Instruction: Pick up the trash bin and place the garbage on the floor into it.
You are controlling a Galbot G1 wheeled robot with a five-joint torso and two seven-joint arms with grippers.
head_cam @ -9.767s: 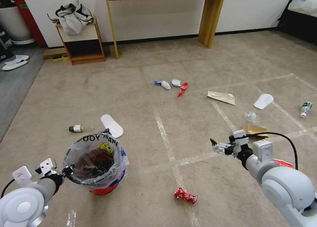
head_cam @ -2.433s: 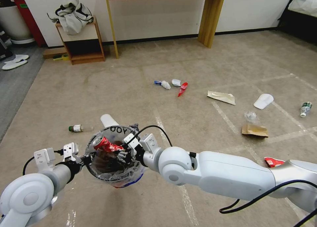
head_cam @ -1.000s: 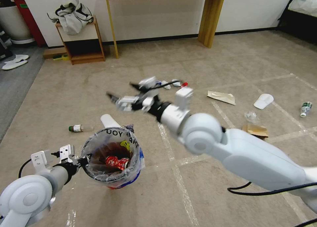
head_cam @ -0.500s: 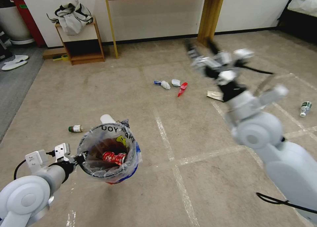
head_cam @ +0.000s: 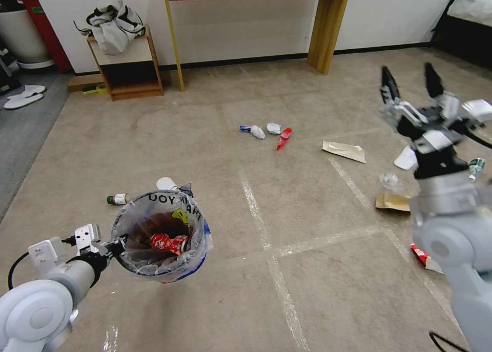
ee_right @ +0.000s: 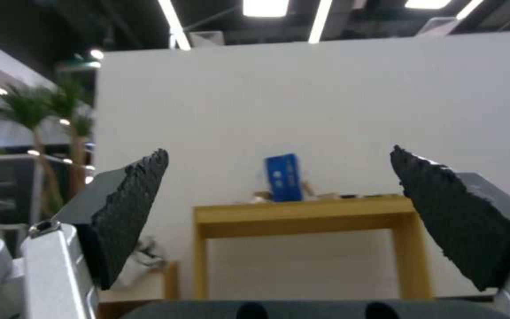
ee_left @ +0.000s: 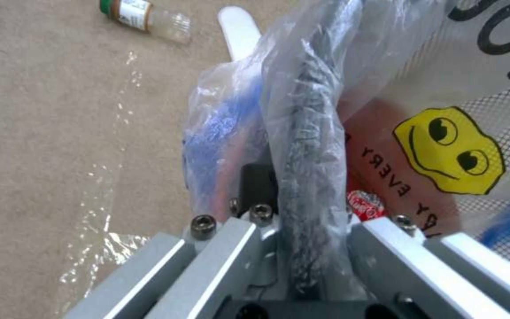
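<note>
The trash bin, red with a clear lettered bag, hangs off the floor at lower left. My left gripper is shut on its rim. A crushed red can lies inside it. My right gripper is raised at right, open and empty, fingers wide apart. Garbage on the carpet: a bottle, a white sole behind the bin, tissues, a red wrapper, tan paper, a brown bag, another sole, a bottle and a red wrapper.
A wooden table stands against the far wall. A low shelf with a bag on it stands at the back left. Slippers and a white bucket are at the far left. Tape lines cross the carpet.
My right arm let the crushed red can go into the bin, then swung up and to the right, open. The left arm drew the held bin slightly left.
</note>
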